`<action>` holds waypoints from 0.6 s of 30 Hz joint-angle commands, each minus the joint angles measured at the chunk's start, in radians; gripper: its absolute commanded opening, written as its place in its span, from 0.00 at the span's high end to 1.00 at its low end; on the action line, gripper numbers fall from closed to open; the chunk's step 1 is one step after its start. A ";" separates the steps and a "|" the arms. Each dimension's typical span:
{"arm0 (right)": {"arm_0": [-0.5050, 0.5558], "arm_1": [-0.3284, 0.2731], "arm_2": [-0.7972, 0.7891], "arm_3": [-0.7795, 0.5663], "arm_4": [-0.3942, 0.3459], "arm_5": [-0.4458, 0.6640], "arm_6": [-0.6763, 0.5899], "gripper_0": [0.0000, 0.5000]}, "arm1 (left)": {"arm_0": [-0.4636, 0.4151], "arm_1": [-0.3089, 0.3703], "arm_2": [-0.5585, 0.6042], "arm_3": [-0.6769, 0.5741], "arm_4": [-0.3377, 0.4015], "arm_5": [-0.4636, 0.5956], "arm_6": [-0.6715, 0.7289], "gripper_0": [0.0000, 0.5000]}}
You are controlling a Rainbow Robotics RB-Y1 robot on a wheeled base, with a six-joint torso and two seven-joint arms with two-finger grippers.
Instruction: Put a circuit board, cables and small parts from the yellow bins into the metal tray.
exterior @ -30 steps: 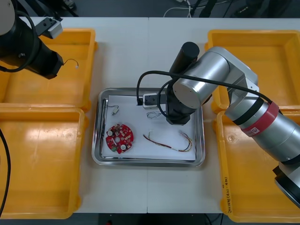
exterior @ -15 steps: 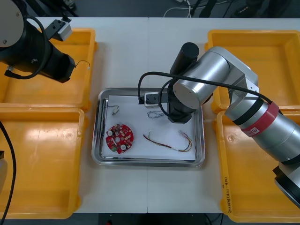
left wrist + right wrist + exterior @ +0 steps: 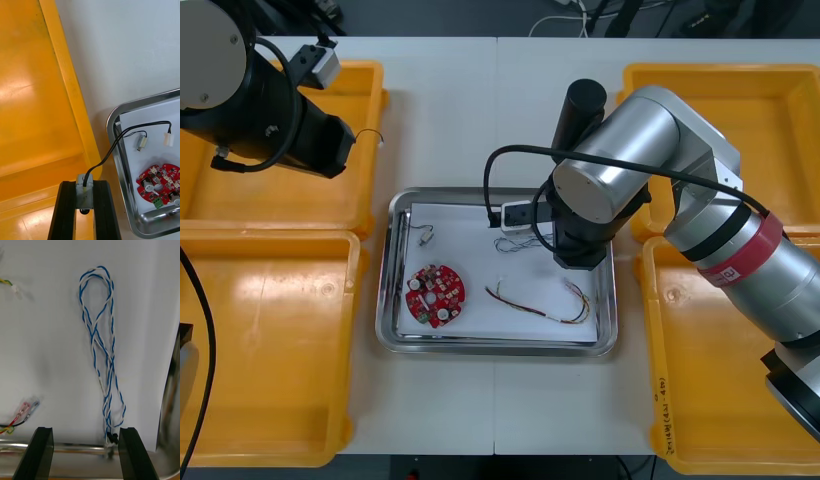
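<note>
My left gripper [image 3: 346, 146] hovers over the inner edge of the far left yellow bin [image 3: 330, 205]. It is shut on the metal end piece of a black cable [image 3: 112, 144], whose white plug dangles by the bin's inner edge. In the left wrist view the left gripper [image 3: 84, 184] pinches that piece. The right gripper [image 3: 85, 433] stands open over the metal tray [image 3: 398, 335], and a twisted blue and white cable [image 3: 101, 348] lies loose on the white liner between and beyond its fingers. The tray also holds a red circuit board [image 3: 435, 295], a red and yellow cable [image 3: 540, 306] and a small metal part [image 3: 425, 237].
Two yellow bins stand at each side; the near left bin [image 3: 260, 350] and the near right bin [image 3: 725, 400] look bare. The right arm's silver body [image 3: 630, 170] covers the tray's far right corner. A strip of table lies between the bins and the tray.
The right gripper has opened and let go of the blue and white cable, which now lies in the tray. The left arm has carried the black cable rightward towards the tray.
</note>
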 commanded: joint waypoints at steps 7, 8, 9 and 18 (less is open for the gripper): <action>-0.113 0.012 -0.209 -0.046 -0.061 0.215 -0.079 0.00 | 0.006 -0.036 -0.072 -0.048 -0.037 0.007 0.081 1.00; -0.119 0.007 -0.235 -0.046 -0.060 0.215 -0.084 0.00 | 0.006 -0.039 -0.083 -0.050 -0.043 0.007 0.088 1.00; -0.124 0.006 -0.246 -0.046 -0.057 0.215 -0.087 0.00 | 0.006 -0.041 -0.088 -0.053 -0.045 0.007 0.093 1.00; -0.156 -0.091 -0.407 -0.063 -0.090 0.215 -0.117 0.00 | 0.006 -0.062 -0.189 -0.065 -0.049 0.007 0.237 1.00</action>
